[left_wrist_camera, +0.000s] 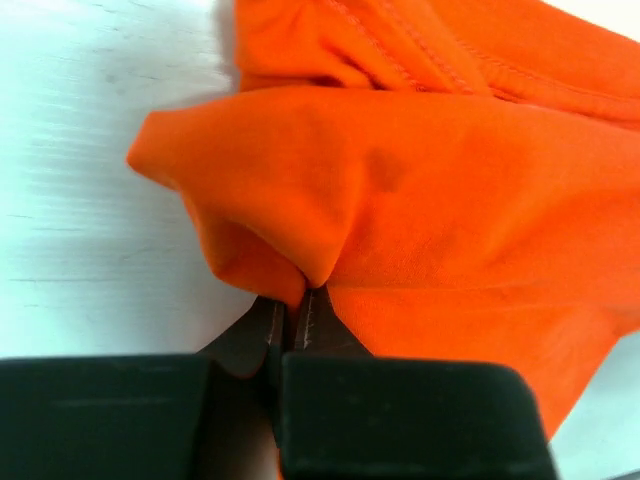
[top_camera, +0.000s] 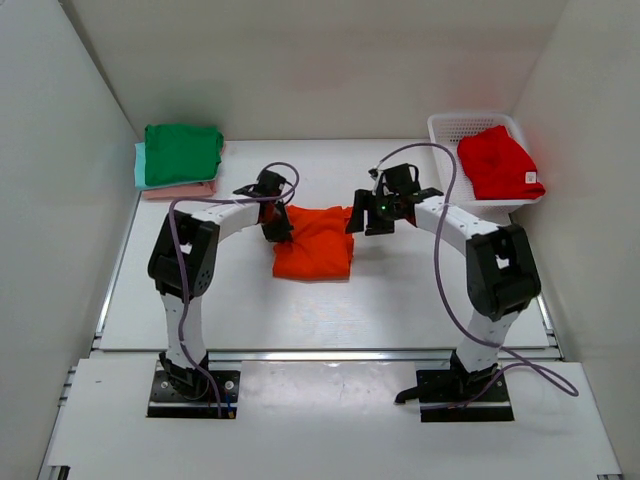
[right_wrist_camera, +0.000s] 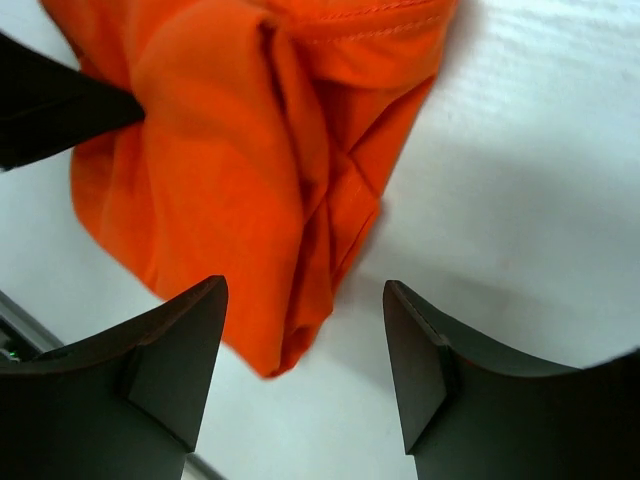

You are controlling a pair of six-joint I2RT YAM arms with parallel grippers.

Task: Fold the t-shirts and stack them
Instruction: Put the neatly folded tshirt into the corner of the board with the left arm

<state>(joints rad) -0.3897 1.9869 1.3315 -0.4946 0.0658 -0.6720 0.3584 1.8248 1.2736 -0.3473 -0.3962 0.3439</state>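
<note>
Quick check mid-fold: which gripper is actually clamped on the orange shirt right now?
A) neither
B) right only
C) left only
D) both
C: the left wrist view shows the left gripper shut with a fold of the orange shirt pinched between its fingers, while the right gripper stands open over the shirt's edge, gripping nothing.

A white table [top_camera: 400,300] stands boxed in by plain white walls [top_camera: 320,60] along its far, left and right edges, with a white mesh basket [top_camera: 442,130] in its far right corner.
</note>
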